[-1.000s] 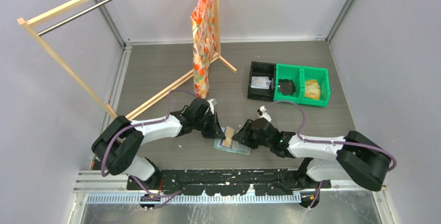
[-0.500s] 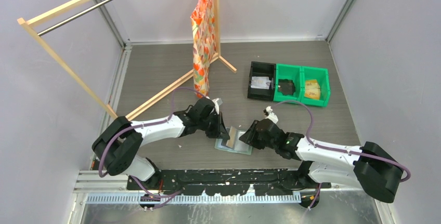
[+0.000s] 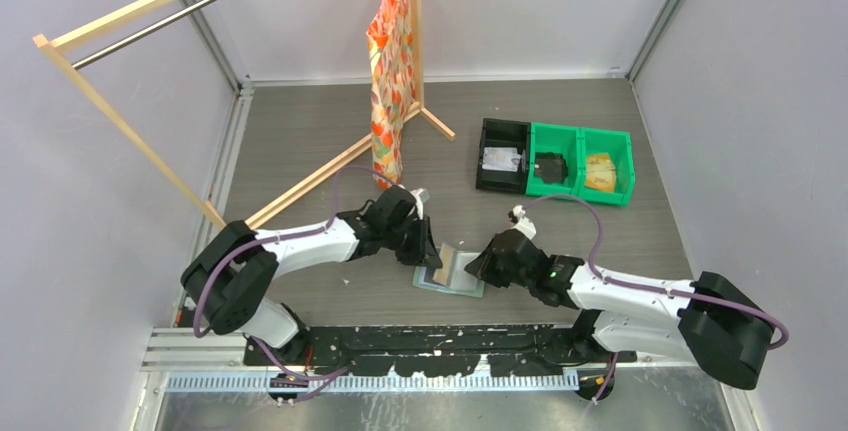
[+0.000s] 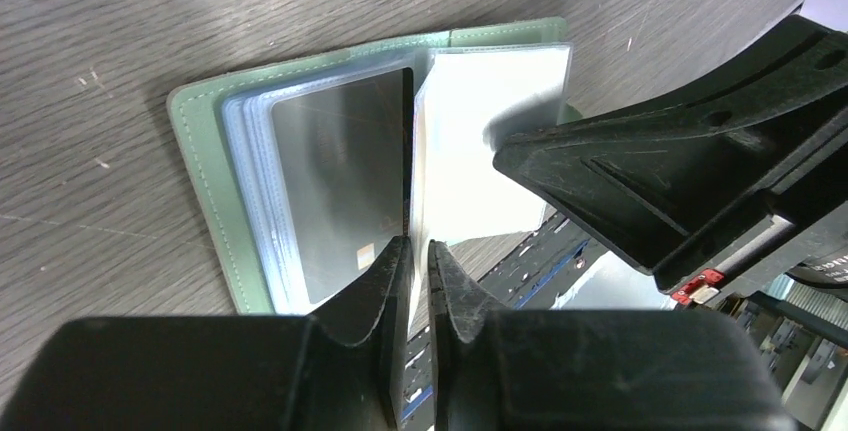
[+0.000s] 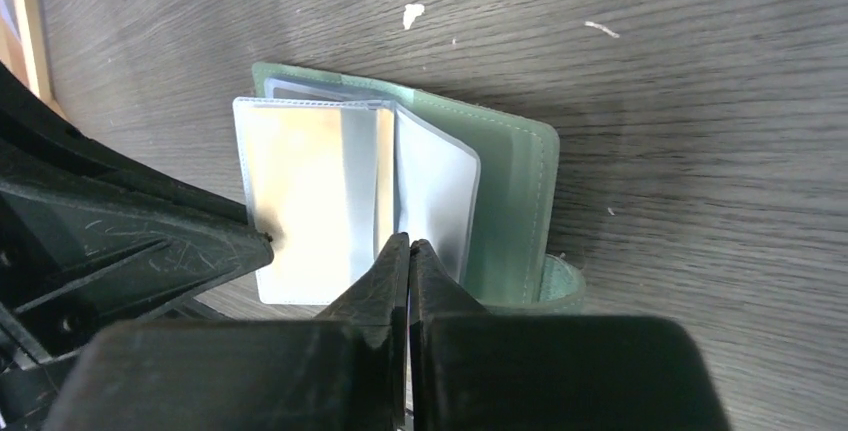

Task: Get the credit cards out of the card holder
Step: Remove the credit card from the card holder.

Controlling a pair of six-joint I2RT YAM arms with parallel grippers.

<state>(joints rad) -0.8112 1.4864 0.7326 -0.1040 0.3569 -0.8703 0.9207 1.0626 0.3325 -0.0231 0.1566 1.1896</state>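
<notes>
Arms (image 3: 300, 243) reach low and inward over the card holder (image 4: 205, 201), lying open near their bases, long side left-to-right. Left gripper (image 4: 418, 243) is slightly open around a clear sleeve (image 4: 470, 186); right gripper (image 5: 405, 241) is pressed together (on what, unclear).

Cover of card holder (image 4: 195, 161) is looking matt sage-green, smooth w/ stitched edge; cloth vs faux leather unclear. Inner sleeves (image 4: 330, 171) are shining as clear glossy plastic. Table (image 5: 700, 101) is showing dark matt wood grain w/ pale flecks. L gripper (image 4: 412, 251) & R gripper (image 5: 402, 251) are looking black matt plastic, scuffed. Rack (image 3: 130, 131) is reading as bare wood, its bar (image 3: 180, 13) as polished metal; hanging cloth (image 3: 388, 71) is showing printed fabric.
</notes>
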